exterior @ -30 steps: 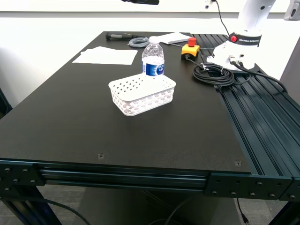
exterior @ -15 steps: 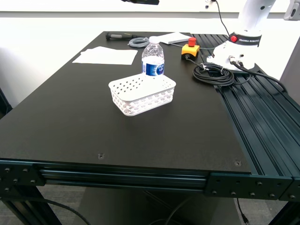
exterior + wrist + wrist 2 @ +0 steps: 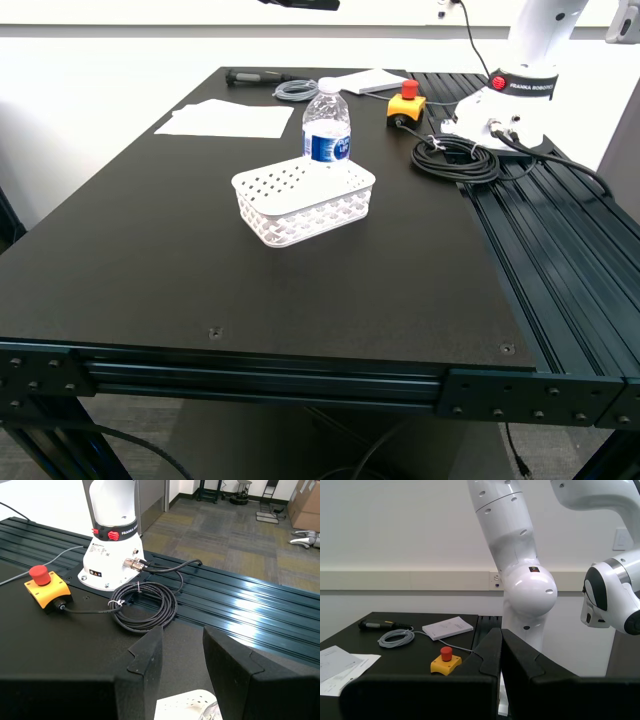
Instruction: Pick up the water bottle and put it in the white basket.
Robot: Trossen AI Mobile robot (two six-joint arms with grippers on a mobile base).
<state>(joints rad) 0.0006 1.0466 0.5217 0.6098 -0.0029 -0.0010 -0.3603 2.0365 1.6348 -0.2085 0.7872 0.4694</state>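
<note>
The water bottle (image 3: 327, 122) stands in the white basket (image 3: 303, 199), so nothing is left. My first gripper (image 3: 181, 656) is parted and empty; my second gripper (image 3: 500, 652) is closed on nothing.

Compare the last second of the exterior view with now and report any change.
Nothing visibly changed. The water bottle stands upright in the white basket, exactly as before, and no gripper shows in the exterior view in any of the three pictures.
</note>
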